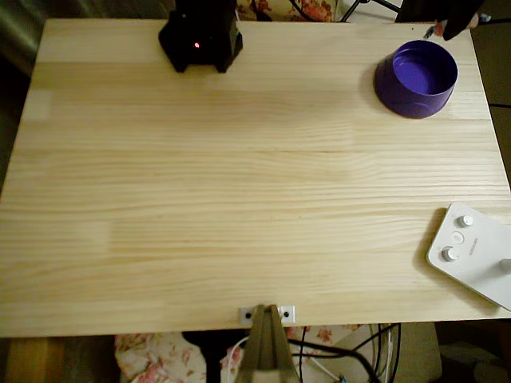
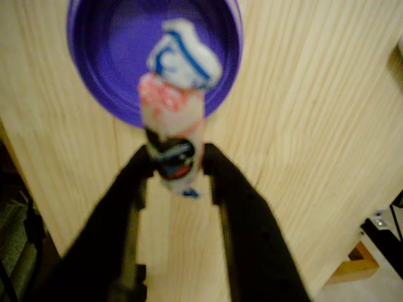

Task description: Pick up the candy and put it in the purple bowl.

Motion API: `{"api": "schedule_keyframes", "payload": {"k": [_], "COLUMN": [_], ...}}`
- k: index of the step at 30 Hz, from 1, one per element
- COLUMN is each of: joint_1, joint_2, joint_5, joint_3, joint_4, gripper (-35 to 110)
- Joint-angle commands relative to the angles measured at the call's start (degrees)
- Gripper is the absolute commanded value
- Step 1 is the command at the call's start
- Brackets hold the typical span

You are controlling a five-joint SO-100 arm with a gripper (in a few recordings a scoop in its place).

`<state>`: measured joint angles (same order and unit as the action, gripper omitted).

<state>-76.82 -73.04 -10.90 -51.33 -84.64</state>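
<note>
In the wrist view my gripper (image 2: 177,162) is shut on the candy (image 2: 177,94), a pale wrapped sweet with red, blue and dark markings that sticks out forward from between the black fingers. Its free end hangs over the near rim of the purple bowl (image 2: 107,50), which lies below and ahead with nothing inside. The overhead view shows the purple bowl (image 1: 417,78) at the table's back right corner. A dark part of my arm (image 1: 459,20) reaches in just behind it.
The arm's black base (image 1: 200,36) stands at the back edge, left of centre. A white device with knobs (image 1: 475,251) lies at the right edge near the front. The wooden table (image 1: 239,199) is bare between them.
</note>
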Motion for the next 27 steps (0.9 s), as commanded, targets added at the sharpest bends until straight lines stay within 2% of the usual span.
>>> {"api": "schedule_keyframes", "payload": {"k": [1, 17, 27], "joint_1": [-0.97, 0.44, 1.58], "joint_2": [-1.76, -0.44, -1.32], "joint_5": [-0.53, -0.35, -0.26], "joint_3": [5.54, 5.45, 5.45], "joint_4": [1.05, 0.7, -0.53], "gripper": [5, 15, 16]}}
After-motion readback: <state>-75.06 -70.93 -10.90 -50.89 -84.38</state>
